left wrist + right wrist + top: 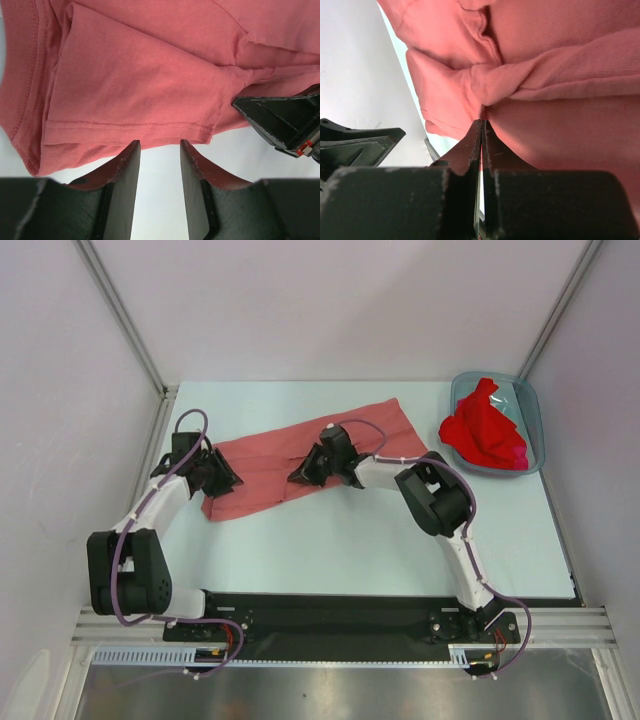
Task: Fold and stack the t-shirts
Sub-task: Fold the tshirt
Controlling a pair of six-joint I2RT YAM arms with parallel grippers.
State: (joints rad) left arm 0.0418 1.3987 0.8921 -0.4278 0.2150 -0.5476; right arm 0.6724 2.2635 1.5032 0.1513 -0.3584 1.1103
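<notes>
A salmon-pink t-shirt [300,452] lies folded in a long band slanting across the table. My left gripper [228,478] is at its lower left end. In the left wrist view the gripper [160,146] is open, its fingers at the edge of a sleeve hem [130,131] with nothing between them. My right gripper [300,476] is at the band's near edge, mid-length. In the right wrist view the gripper [483,121] is shut on a bunched fold of the pink shirt [530,75]. A crumpled bright red t-shirt [484,426] lies in the bin.
A translucent blue-grey plastic bin [534,410] stands at the back right of the table. Grey walls with metal frame posts [125,315] close in the left, back and right. The right gripper's black body [285,120] shows at the right edge of the left wrist view.
</notes>
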